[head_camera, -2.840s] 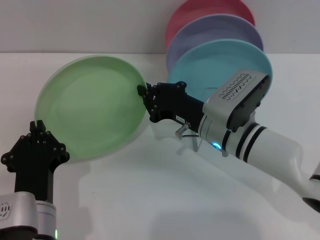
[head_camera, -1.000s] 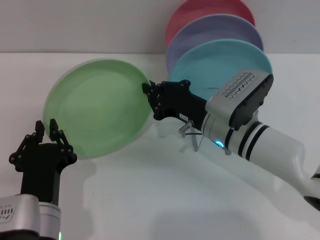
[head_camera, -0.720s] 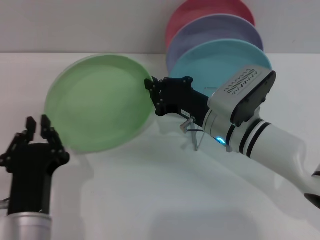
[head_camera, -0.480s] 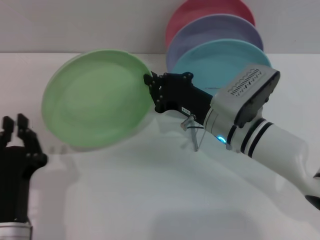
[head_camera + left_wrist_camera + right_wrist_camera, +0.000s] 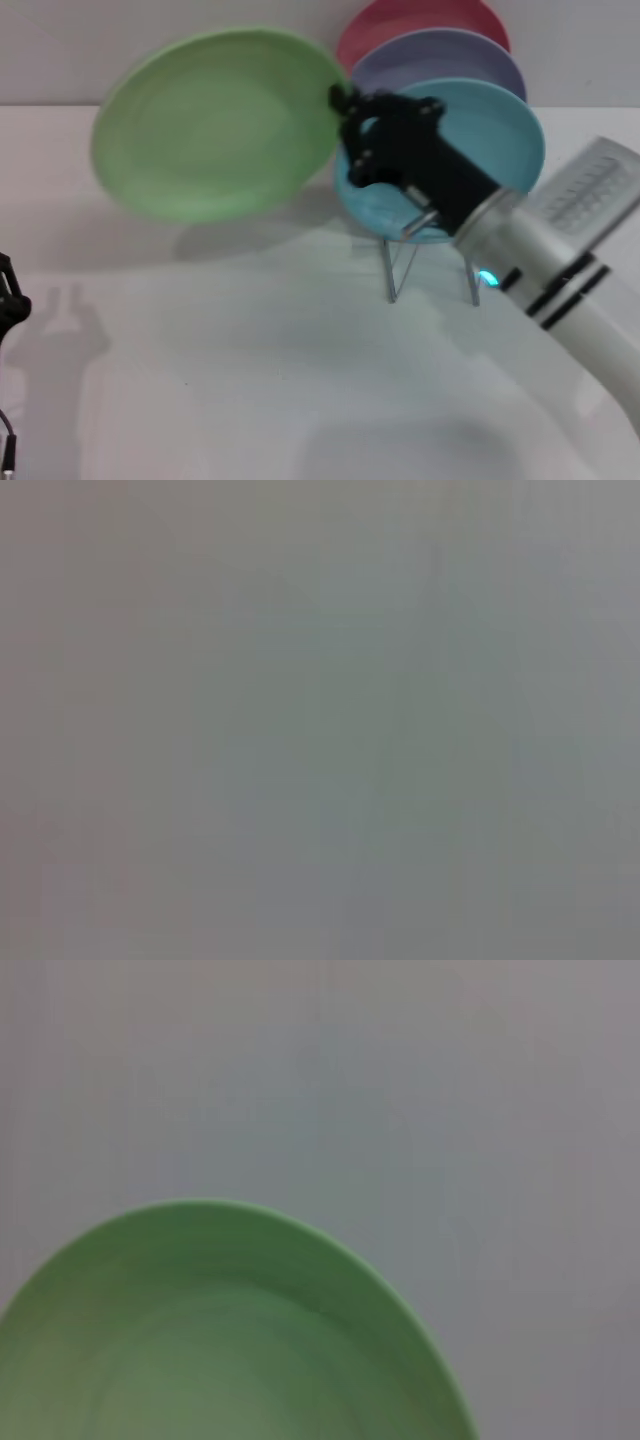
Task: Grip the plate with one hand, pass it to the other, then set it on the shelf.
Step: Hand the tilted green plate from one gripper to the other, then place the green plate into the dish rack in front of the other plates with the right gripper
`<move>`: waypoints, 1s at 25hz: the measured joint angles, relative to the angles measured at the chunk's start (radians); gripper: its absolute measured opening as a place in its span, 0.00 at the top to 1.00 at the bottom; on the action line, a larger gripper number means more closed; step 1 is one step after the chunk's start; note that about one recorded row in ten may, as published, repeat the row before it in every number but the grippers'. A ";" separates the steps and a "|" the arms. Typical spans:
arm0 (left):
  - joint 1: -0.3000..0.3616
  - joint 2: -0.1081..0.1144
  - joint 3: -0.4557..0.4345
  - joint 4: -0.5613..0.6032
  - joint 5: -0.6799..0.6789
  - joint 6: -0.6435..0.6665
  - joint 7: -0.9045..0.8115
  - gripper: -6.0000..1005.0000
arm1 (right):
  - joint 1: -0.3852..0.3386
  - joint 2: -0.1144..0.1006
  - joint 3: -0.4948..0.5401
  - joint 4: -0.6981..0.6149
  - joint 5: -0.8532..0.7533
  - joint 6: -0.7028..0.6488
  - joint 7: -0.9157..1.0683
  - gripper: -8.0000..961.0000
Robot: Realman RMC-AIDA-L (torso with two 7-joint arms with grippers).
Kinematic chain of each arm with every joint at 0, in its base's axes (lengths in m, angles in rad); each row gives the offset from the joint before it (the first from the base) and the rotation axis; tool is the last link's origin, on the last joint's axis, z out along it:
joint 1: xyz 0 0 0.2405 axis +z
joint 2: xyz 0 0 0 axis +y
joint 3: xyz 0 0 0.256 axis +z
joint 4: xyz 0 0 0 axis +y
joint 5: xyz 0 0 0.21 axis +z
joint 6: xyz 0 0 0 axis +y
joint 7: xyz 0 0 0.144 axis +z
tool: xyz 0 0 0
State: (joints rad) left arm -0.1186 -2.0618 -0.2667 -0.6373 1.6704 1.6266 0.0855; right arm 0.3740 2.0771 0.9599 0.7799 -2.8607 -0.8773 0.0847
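The light-green plate [image 5: 215,125] hangs in the air, tilted toward me, left of the shelf and above the table. My right gripper [image 5: 348,112] is shut on its right rim, with the arm reaching in from the lower right. In the right wrist view the plate [image 5: 220,1350] fills the lower left against a plain grey background. The shelf [image 5: 400,268] shows only as thin wire legs below the standing plates. At the far left edge a small part of my left gripper [image 5: 8,292] shows, apart from the plate.
A light blue plate [image 5: 490,130], a purple plate [image 5: 440,55] and a red plate [image 5: 410,20] stand upright in the shelf, one behind the other. The white table [image 5: 250,380] spreads out in front. The left wrist view is plain grey.
My right gripper has lifted the plate up and to the right, toward the standing plates. The left gripper has let go of the plate and drawn back left, nearly out of view.
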 joint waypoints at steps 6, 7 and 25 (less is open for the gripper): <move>-0.022 0.002 -0.034 0.041 -0.003 -0.057 -0.054 0.80 | -0.166 -0.016 0.066 0.142 -0.004 -0.043 -0.093 0.97; -0.023 0.002 -0.038 0.042 -0.002 -0.061 -0.056 0.80 | -0.190 -0.022 0.071 0.163 -0.005 -0.044 -0.095 0.97; -0.052 0.019 -0.102 0.041 0.002 -0.169 -0.059 0.80 | -0.534 -0.079 0.100 0.438 -0.057 0.070 -0.134 0.97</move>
State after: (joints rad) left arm -0.1703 -2.0433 -0.3690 -0.5968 1.6721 1.4573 0.0267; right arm -0.1600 1.9982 1.0594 1.2184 -2.9172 -0.8073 -0.0490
